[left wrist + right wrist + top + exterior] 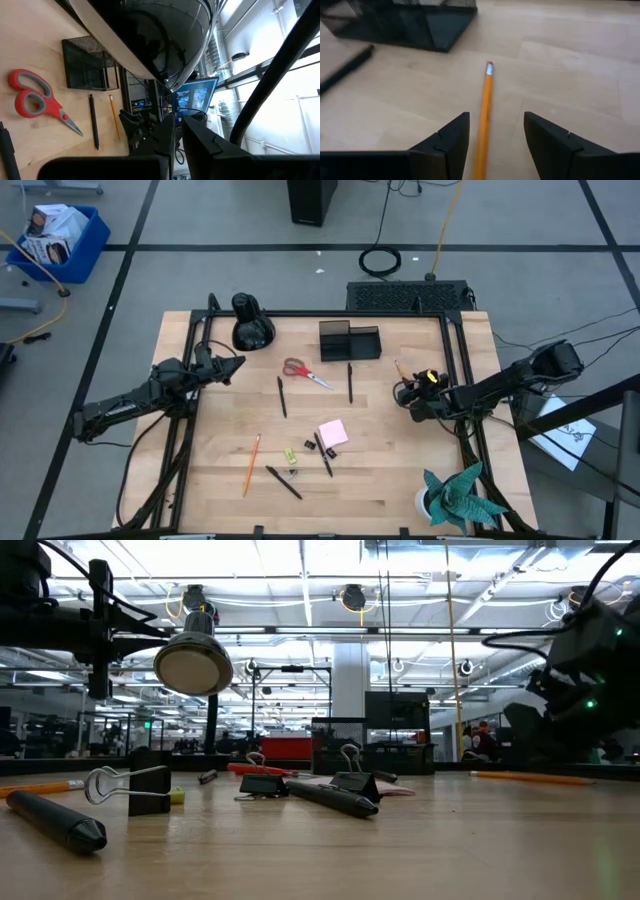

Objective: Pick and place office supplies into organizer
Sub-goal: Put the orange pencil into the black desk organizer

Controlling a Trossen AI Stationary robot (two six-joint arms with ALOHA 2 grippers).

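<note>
high overhead; low table-level; wrists close, sharing organizer [90,62].

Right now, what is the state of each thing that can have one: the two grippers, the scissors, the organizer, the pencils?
right gripper: open, fingers either side of a pencil.
pencil: flat on the table, not gripped.
left gripper: closed, above the table's left side.
scissors: closed, lying flat.
organizer: upright, nothing visible inside.
second pencil: flat, untouched.
sticky-note pad: flat on the table.
</note>
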